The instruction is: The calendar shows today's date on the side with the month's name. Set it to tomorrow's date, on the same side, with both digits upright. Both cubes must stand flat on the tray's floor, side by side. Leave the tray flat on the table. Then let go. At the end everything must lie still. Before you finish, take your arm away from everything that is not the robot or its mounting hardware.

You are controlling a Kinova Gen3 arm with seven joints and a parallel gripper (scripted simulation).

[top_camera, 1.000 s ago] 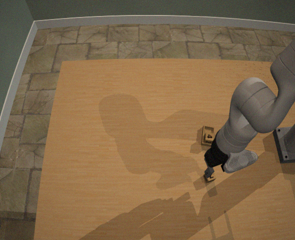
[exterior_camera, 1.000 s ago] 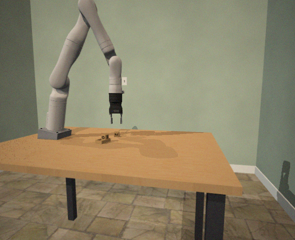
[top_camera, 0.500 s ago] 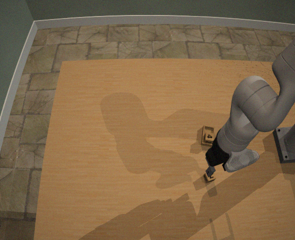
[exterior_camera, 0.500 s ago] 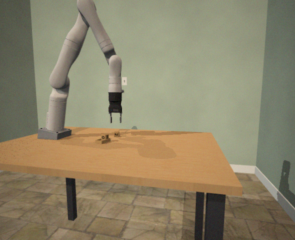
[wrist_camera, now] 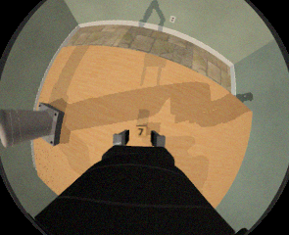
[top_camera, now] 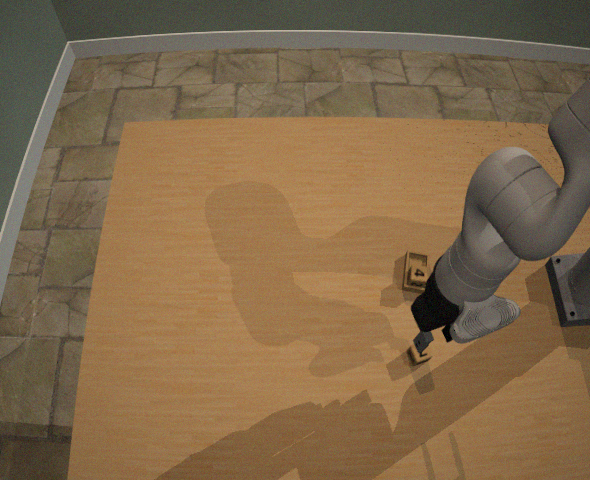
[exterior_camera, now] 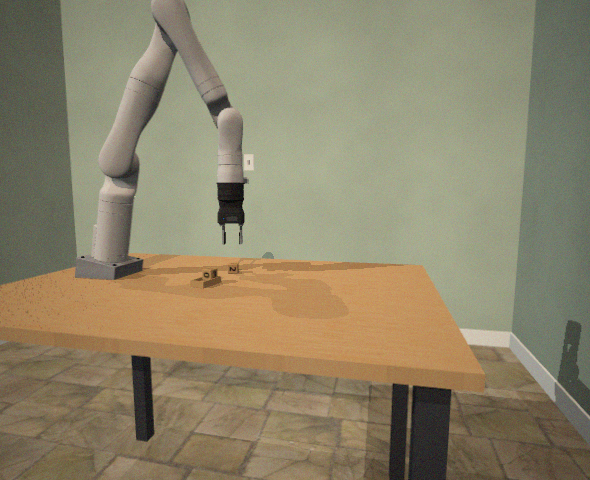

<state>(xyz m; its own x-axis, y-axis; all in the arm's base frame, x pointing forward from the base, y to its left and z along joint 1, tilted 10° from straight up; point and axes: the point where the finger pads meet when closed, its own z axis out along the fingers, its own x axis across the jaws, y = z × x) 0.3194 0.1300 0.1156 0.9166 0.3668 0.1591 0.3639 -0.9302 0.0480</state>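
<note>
Two wooden number cubes are in view: one cube [top_camera: 418,271] stands in the single tray [top_camera: 408,257], and the other cube [top_camera: 419,355] lies loose on the one surface [top_camera: 233,258]. One arm [exterior_camera: 130,103] carries one gripper [exterior_camera: 231,238] with two fingers [exterior_camera: 223,236].
</note>
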